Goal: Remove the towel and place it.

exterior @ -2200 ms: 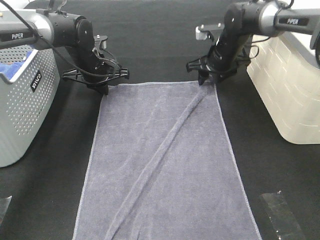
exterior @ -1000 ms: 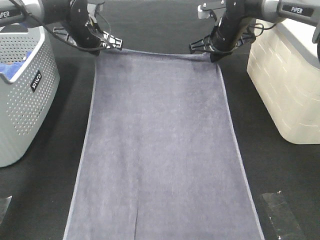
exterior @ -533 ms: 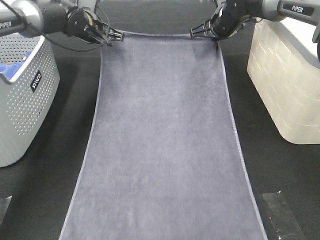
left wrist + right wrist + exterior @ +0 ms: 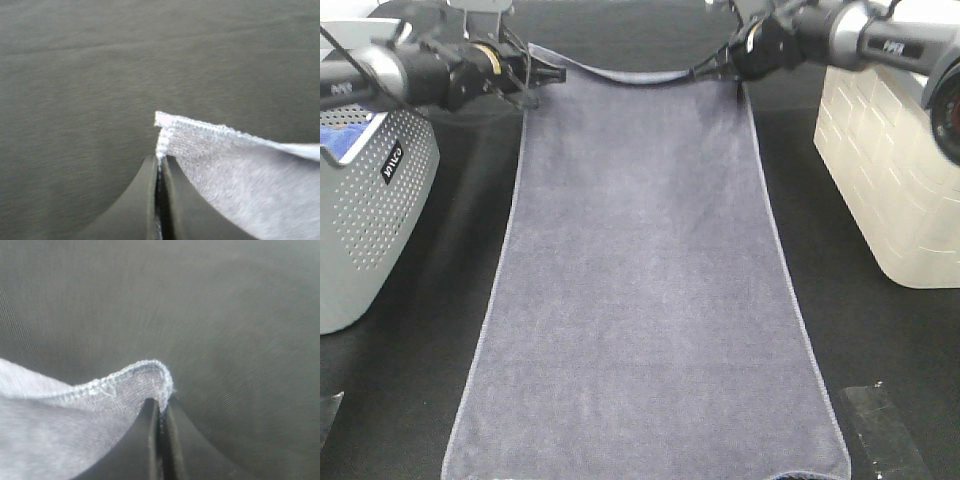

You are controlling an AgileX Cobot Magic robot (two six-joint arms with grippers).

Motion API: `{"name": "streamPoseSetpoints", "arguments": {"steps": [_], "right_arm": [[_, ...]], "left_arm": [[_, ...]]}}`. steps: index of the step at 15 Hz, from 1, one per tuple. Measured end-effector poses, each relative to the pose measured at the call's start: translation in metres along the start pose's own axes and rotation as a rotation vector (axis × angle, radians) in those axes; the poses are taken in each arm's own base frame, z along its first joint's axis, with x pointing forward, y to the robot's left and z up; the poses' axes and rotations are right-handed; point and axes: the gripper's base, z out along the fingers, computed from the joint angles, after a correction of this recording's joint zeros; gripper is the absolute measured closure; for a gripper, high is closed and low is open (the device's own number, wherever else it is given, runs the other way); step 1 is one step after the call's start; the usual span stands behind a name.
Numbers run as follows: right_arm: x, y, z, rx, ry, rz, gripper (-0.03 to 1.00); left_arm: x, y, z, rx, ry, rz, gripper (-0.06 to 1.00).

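While both my arms reach far out | left gripper (image 4: 542,75) and right gripper (image 4: 718,66) each pinch a towel (image 4: 640,280) corner.

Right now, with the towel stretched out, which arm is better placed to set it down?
Neither alone. The left gripper and the right gripper each pinch one far corner of the towel, so lowering it flat probably takes both together.

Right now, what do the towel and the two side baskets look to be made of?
Towel: soft looped terry cloth, matte slate-grey, with a stitched hem showing at the corner pinched in the left claw.
Left basket: likely moulded plastic, grey, with rows of small punched holes.
Right basket: probably plastic too, cream, with a brick-like relief; can't be sure.
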Motion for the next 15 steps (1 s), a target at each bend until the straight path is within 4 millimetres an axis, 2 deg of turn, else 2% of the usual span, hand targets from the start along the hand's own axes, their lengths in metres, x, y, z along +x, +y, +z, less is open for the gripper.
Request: {"name": "streamPoseSetpoints", "arguments": {"steps": [2,7,9,10,11,12,13,14,15], "right_arm": [[0.016,0.004,0.015,-0.012,-0.005,-0.015,0.97],[0.042,0.0,0.037,-0.027,-0.039,0.008,0.97],[0.047,0.001,0.041,-0.035,-0.056,0.009,0.94],[0.05,0.0,0.043,-0.035,-0.061,0.01,0.88],[0.053,-0.003,0.045,-0.033,-0.056,0.013,0.79],[0.055,-0.006,0.046,-0.028,-0.051,0.016,0.67],[0.055,-0.008,0.046,-0.027,-0.059,0.018,0.45],[0.055,-0.008,0.046,-0.027,-0.059,0.018,0.45],[0.054,-0.008,0.046,-0.029,-0.069,0.018,0.34]], "left_arm": [[0.022,-0.002,0.009,0.038,-0.036,0.005,0.94],[0.057,-0.002,0.019,0.049,-0.002,-0.001,0.94],[0.061,-0.001,0.02,0.049,0.004,-0.002,0.92],[0.061,-0.001,0.02,0.049,0.004,-0.002,0.87],[0.061,-0.001,0.02,0.05,0.002,-0.002,0.76],[0.061,-0.001,0.02,0.05,0.002,-0.002,0.59],[0.06,-0.002,0.02,0.052,-0.002,-0.002,0.35],[0.06,-0.002,0.02,0.052,-0.002,-0.002,0.35],[0.06,-0.002,0.02,0.055,-0.009,-0.002,0.24]]}}
